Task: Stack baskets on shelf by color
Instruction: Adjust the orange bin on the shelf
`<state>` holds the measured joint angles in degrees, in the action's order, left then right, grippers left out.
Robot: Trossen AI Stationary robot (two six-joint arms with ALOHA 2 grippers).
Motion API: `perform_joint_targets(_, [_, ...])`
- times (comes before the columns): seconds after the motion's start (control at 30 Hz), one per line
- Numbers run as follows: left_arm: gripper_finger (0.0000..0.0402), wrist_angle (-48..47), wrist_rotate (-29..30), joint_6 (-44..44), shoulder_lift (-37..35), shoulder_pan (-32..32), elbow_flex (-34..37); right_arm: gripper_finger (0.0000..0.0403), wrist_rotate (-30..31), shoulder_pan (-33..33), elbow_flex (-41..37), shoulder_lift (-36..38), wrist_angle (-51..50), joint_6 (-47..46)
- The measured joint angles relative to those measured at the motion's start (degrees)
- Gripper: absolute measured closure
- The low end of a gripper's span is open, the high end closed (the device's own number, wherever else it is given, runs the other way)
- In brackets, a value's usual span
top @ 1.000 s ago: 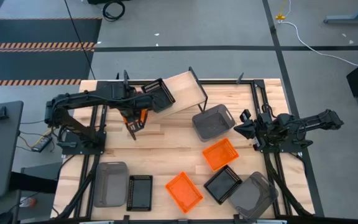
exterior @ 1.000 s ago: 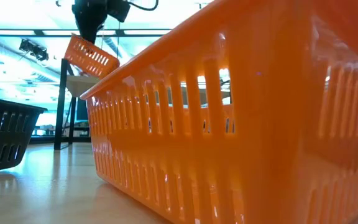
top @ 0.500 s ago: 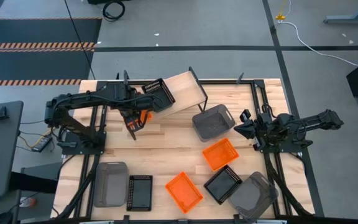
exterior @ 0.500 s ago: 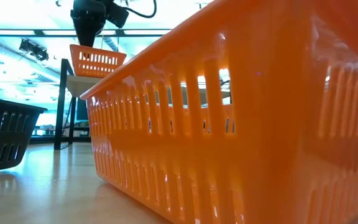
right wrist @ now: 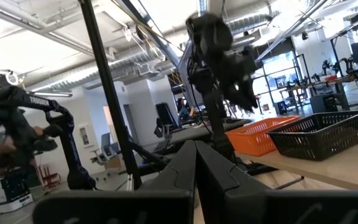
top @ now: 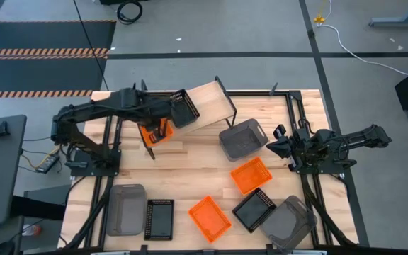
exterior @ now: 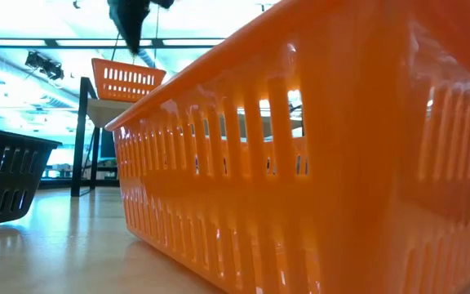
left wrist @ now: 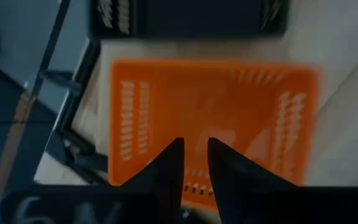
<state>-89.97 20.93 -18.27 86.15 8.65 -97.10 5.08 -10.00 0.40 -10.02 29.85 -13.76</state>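
Slatted wooden surface (top: 190,166) carries baskets scattered toward its near edge, while the left gripper (top: 163,127) rises away from an orange basket (top: 154,132) released on the shelf (top: 214,106), beside a black basket (top: 181,108) already there. Placing is done, the basket sitting level; next, I judge, the arm must draw clear. Right gripper (top: 271,146) waits clenched, empty, beside a grey basket (top: 242,139).

Orange basket (top: 156,131) on shelf (top: 214,105) beside black basket (top: 181,108).
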Motion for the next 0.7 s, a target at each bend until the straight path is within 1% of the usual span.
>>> perform_joint_targets(0.07, [0.0324,0.2,-2.2,-2.5,0.0,-1.3,-3.8,0.0391,0.0,0.0,0.0,0.0,0.0,0.1])
perform_joint_targets(0.13, [0.0324,1.2,-6.5,-4.1,0.0,-3.6,-6.7,0.0391,0.0,0.0,0.0,0.0,0.0,0.4])
perform_joint_targets(0.2, [0.0324,3.0,-9.7,-5.2,0.0,-6.6,-7.7,0.0391,0.0,0.0,0.0,0.0,0.0,0.8])
perform_joint_targets(0.27, [0.0324,4.3,-10.3,-5.8,0.0,-9.8,-7.1,0.0391,0.0,0.0,0.0,0.0,0.0,1.4])
perform_joint_targets(0.37, [0.0324,5.6,-10.2,-7.0,0.1,-13.7,-3.2,0.0391,0.0,0.0,0.0,0.0,0.0,1.5])
perform_joint_targets(0.5, [0.0324,9.3,-10.2,-8.4,0.3,-17.2,4.5,0.0391,0.0,0.0,0.0,0.0,0.0,1.3])
perform_joint_targets(0.6, [0.0324,9.6,-10.2,-8.6,0.3,-18.6,9.0,0.0391,0.0,0.0,0.0,0.0,0.0,0.6])
perform_joint_targets(0.7, [0.0324,9.2,-9.2,-8.7,0.3,-18.5,12.7,0.0391,0.0,0.0,0.0,0.0,0.0,0.4])
